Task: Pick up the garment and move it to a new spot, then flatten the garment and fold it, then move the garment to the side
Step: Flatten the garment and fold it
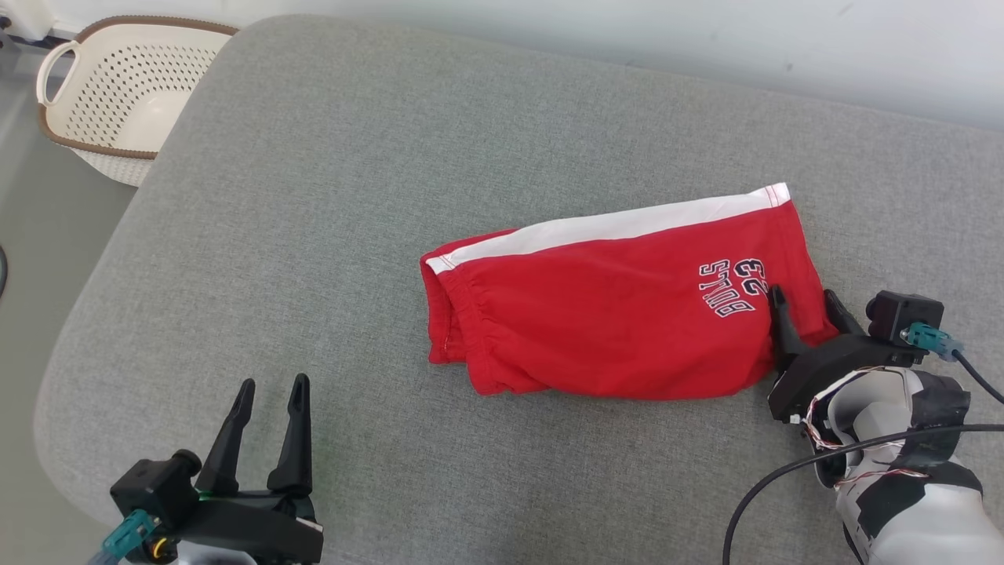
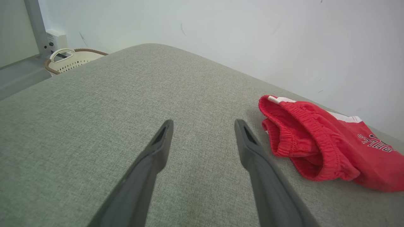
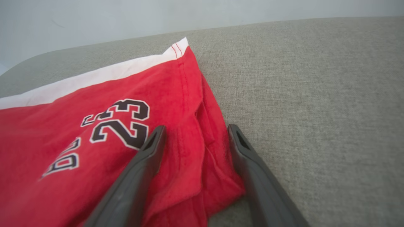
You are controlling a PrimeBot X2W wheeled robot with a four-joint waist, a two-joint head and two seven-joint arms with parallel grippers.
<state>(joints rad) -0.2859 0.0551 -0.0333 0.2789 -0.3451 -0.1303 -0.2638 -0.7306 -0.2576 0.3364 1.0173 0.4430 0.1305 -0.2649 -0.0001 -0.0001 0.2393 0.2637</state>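
Garment [image 1: 620, 306] lies right of centre on the cushion [image 1: 314, 235], basket [image 1: 118, 86] beyond its left corner.

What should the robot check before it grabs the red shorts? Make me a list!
1. Right hand open: ok, its fingers are spread.
2. Right hand at the red shorts: ok, it straddles the hem edge by the number 23.
3. All cloth layers between the fingers: cannot tell.
4. Left hand out of the way: ok, it is open and apart from the shorts.
5. Room on the grey cushion to move them: ok, there is bare fabric on the robot's left.
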